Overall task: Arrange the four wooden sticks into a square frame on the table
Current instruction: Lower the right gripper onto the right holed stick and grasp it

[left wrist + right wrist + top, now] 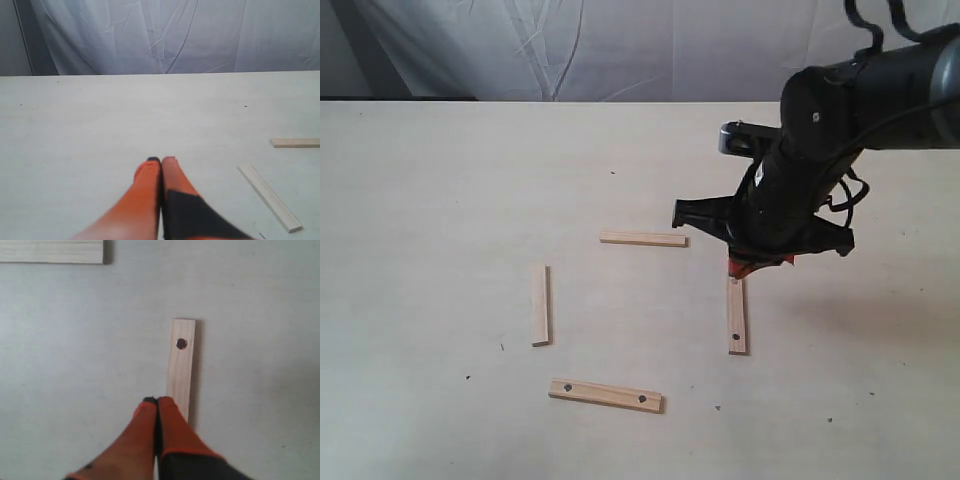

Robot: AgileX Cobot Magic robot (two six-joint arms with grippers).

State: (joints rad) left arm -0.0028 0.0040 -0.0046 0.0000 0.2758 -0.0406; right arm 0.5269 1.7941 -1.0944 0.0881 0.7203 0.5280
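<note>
On the bench [440, 180], your right end effector [157, 401], pinched closed and empty, sits at the holed stick's [181, 365] end, likely to nudge it toward square.

Matt pale-wood sticks [643, 239], smooth matt tbl [440, 200]

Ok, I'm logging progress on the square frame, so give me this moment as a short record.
frame: not formed; four sticks lie apart on the table, roughly around a square
positions: as in the exterior view
top stick: plain
left stick: plain
bottom stick: holed
right stick: holed
right end effector: shut, tips over right stick's end; contact unclear
left end effector: shut, holding nothing
</note>
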